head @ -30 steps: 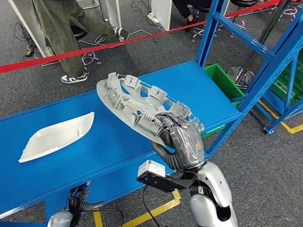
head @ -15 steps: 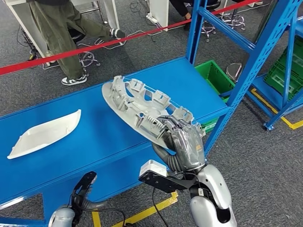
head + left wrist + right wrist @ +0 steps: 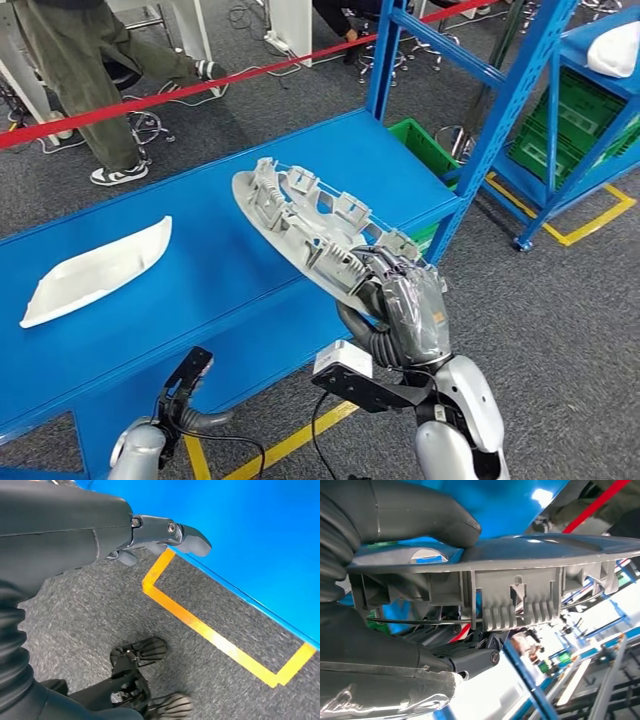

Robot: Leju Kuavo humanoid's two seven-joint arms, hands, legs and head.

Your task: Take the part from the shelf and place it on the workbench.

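blue shelf [image 3: 226,290] is standing on grey carpet. right hand [image 3: 404,310] is gripping one end of the grey ribbed part [image 3: 317,235], holding it above the shelf. left hand [image 3: 151,535] is hanging low, empty, fingers loosely extended.

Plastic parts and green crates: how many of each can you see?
Grey ribbed part, held by the right hand above the blue shelf: 1
White smooth parts: 2
Green crates: 3
Total: 6
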